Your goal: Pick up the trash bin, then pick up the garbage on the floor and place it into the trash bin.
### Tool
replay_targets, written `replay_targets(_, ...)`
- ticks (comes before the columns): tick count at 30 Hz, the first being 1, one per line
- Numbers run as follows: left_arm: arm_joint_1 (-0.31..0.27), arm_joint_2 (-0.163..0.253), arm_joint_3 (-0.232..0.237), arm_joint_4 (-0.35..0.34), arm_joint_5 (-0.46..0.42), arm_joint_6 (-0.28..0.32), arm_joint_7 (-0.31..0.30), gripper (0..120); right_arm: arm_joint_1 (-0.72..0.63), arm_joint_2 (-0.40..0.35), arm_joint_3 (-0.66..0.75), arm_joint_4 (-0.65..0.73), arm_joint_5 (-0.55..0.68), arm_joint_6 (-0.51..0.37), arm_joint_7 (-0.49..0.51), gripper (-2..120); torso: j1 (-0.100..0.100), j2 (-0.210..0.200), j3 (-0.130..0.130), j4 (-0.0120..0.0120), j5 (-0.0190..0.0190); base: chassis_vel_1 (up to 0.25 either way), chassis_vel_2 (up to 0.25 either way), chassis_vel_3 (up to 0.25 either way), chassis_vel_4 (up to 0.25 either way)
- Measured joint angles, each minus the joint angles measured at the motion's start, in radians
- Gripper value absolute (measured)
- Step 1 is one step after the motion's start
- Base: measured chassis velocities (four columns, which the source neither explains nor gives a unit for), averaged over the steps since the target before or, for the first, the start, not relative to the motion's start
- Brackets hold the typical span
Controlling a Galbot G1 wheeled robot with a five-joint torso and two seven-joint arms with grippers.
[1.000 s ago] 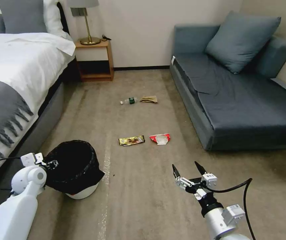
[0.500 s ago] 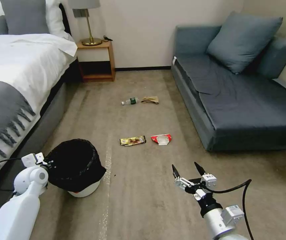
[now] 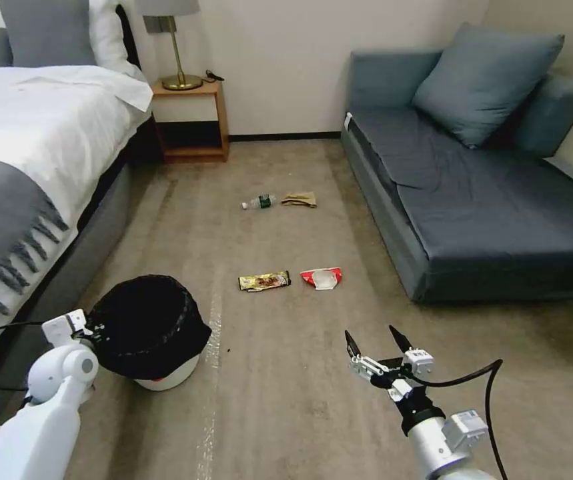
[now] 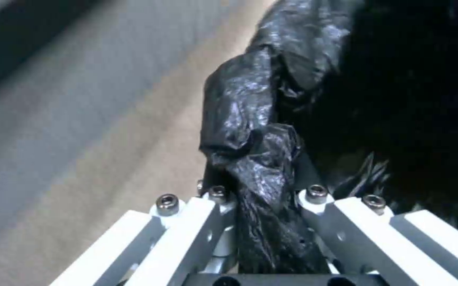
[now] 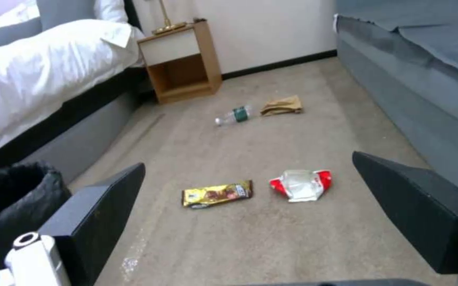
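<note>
Pinching glossy bag (image 4: 255, 131) — left gripper (image 4: 263, 206)

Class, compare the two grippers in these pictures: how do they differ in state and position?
The left gripper is shut on the trash bin's black bag at its rim; the right gripper is open and holds nothing. The left sits at the bin near the bed; the right hangs over bare carpet, short of the gold wrapper and red wrapper. Both are well above the floor.
</note>
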State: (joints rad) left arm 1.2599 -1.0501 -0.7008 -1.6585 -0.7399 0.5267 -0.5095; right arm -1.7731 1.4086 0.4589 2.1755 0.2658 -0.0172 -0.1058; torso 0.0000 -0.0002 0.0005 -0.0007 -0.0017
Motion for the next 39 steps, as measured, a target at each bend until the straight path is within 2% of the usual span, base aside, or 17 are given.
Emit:
replay_targets(5, 0.050, 0.003, -0.019, -0.081, 0.103, -0.036, -0.005, 7, 0.000, -0.007, -0.001, 0.005, 0.012, -0.002, -0.001, 100, 0.000, 0.000, 0.000, 0.0007, 0.0013, 0.000, 0.000, 0.000, 0.000)
replay_targets(12, 0.091, 0.003, -0.031, -0.147, 0.164, -0.055, -0.009, 7, -0.004, -0.013, -0.002, 0.015, 0.018, -0.002, -0.004, 100, 0.000, 0.000, 0.000, 0.0007, 0.0017, 0.000, 0.000, 0.000, 0.000)
replay_targets(15, 0.122, 0.003, -0.036, -0.174, 0.246, -0.091, -0.009, 7, -0.006, -0.020, -0.001, 0.020, 0.031, 0.002, -0.015, 100, 0.000, 0.000, 0.000, 0.0006, 0.0017, 0.000, 0.000, 0.000, 0.000)
replay_targets(29, 0.216, -0.034, -0.043, -0.232, 0.352, -0.143, -0.008, 7, -0.016, -0.030, 0.000, 0.034, 0.049, 0.058, -0.056, 100, 0.000, 0.000, 0.000, 0.0007, 0.0018, 0.000, 0.000, 0.000, 0.000)
replay_targets(39, 0.255, -0.058, -0.043, -0.249, 0.379, -0.166, -0.007, 7, -0.027, -0.030, 0.005, 0.025, 0.041, 0.095, -0.072, 100, 0.000, 0.000, -0.001, 0.0006, 0.0017, 0.000, 0.000, 0.000, 0.000)
